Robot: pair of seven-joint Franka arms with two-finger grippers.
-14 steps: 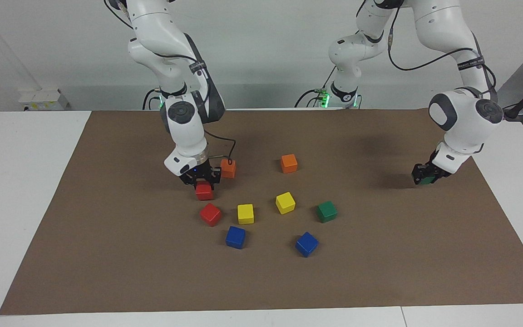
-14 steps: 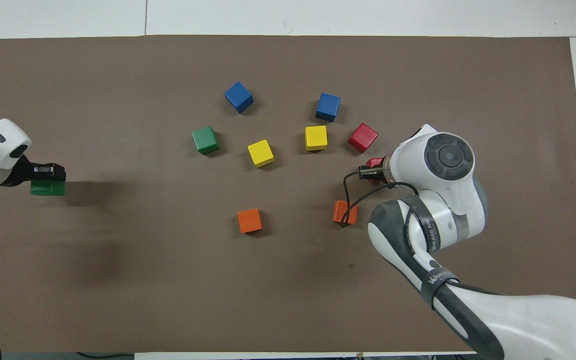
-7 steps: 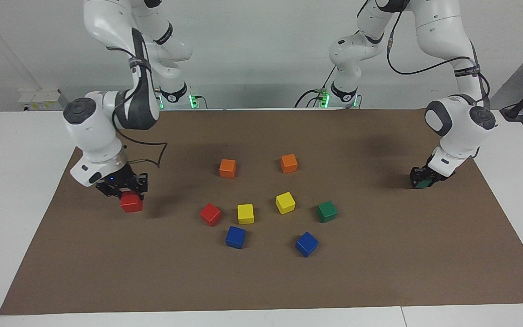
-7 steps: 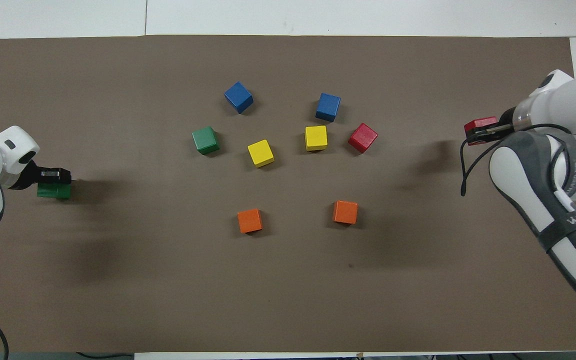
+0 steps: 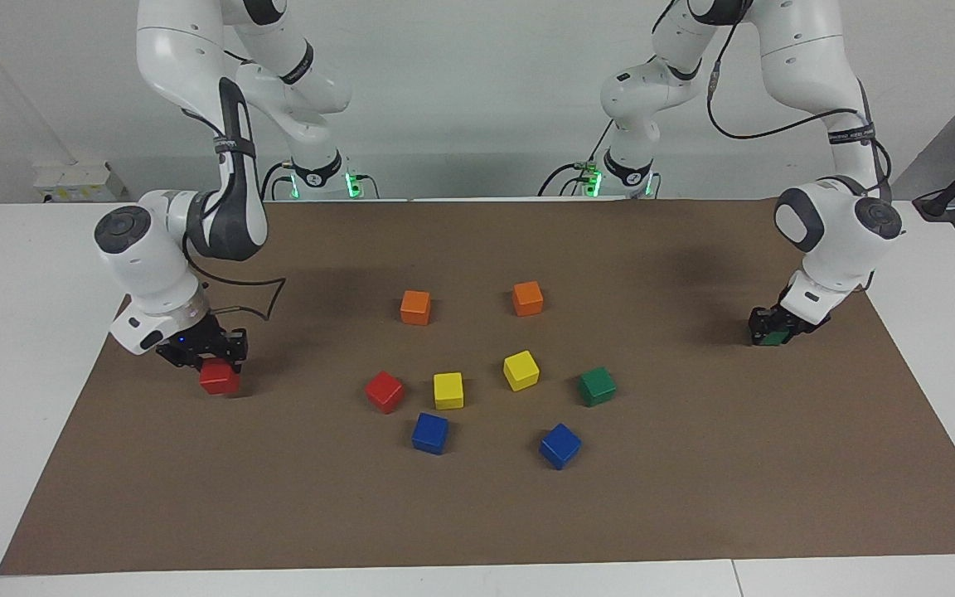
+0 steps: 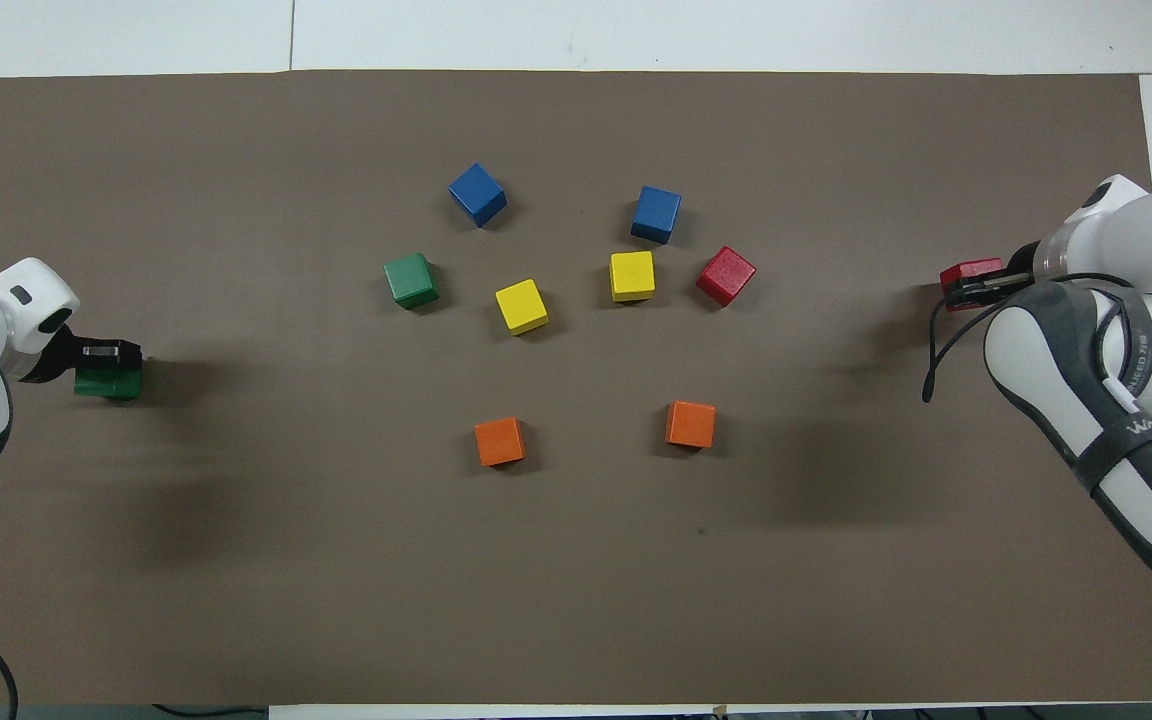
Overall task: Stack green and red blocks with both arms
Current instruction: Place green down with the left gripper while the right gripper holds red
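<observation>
right end effector [image 5: 210,366] carried red block [image 5: 219,378] to brown mat [image 5: 477,514] edge, clamped; left end effector [image 5: 776,328] clamps green block [image 5: 773,337].

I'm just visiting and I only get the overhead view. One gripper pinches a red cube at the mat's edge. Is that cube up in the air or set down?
Observer: In the facing view the right gripper holds the held red block very low over the brown mat. I cannot tell whether it touches.
Operator: And the green one at the left arm's end?
Observer: The left gripper holds the held green block just as low, and it reaches down straight, not at a slant.
Operator: Where do the arms start?
Observer: At the mat's edge by the wall, the right arm's base and the left arm's base each show a green light.
</observation>
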